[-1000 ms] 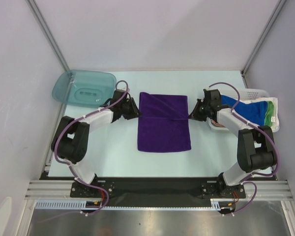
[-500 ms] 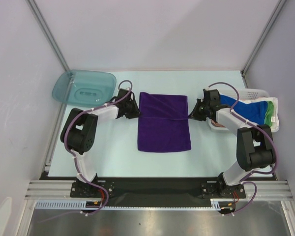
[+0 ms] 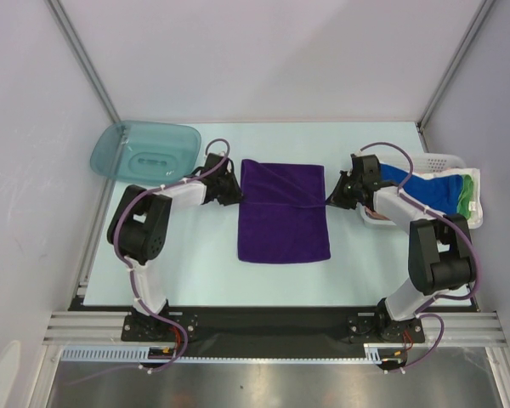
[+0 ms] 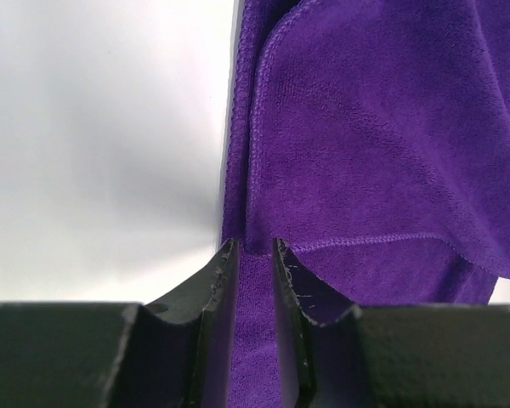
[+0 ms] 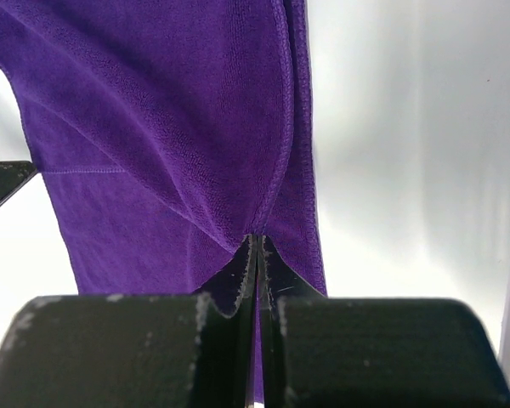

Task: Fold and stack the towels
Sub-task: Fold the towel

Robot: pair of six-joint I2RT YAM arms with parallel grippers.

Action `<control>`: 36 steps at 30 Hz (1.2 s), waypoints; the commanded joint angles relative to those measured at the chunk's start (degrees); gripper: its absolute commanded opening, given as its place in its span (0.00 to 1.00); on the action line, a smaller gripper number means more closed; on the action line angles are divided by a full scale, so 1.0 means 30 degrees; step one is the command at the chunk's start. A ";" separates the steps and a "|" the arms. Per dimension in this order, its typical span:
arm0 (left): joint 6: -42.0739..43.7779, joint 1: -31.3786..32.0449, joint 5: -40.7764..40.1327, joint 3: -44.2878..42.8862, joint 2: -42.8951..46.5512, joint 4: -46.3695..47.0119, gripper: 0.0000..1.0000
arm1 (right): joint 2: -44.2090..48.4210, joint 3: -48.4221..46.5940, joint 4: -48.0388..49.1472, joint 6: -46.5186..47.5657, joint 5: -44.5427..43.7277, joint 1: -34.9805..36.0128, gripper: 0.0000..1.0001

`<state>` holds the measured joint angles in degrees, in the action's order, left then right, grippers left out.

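The purple towel (image 3: 284, 212) lies partly folded at the middle of the table (image 3: 195, 272), its long sides running from 12 to 6 o'clock.

The left gripper (image 3: 235, 194) meets the towel's 9 o'clock edge, a little toward the far end. From above its tips are too small to read. In the left wrist view the two fingers (image 4: 221, 272) stand a narrow gap apart with the towel's stitched hem filling the slot. Whether the pads actually press the cloth cannot be told, since the frame's bottom edge cuts the slot off.

The right gripper (image 3: 331, 197) sits at the towel's 3 o'clock edge, directly across. In the right wrist view its jaws are closed together, pinching the hem, and the cloth puckers up into a ridge at the tips. The towel's far end runs out of both wrist views.

At the table's 3 o'clock side stands the white basket (image 3: 446, 160), with the blue towel (image 3: 429, 194) draped in it. The green towel (image 3: 468, 194) shows only as a strip at its 3 o'clock end. The right arm crosses the basket's near-left part and hides what lies there.

The teal tub (image 3: 144, 151) rests at 10 o'clock, seemingly tilted against the wall.
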<state>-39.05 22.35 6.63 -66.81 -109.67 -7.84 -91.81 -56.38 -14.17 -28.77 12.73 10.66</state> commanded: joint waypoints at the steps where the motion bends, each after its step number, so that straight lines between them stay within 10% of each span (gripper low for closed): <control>1: -0.0256 0.0138 0.0162 -0.0700 -0.0153 0.0444 0.27 | -0.0129 -0.0162 0.0652 -0.0077 -0.0025 -0.0065 0.00; 36: 0.0359 -0.0182 0.0454 -0.1581 0.2274 -0.0786 0.00 | -0.0188 -0.0835 0.0125 0.0158 -0.0258 -0.0329 0.00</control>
<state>-38.94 22.35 7.66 -69.87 -109.03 -9.65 -92.36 -56.58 -13.74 -28.73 12.71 9.93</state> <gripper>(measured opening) 0.007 0.009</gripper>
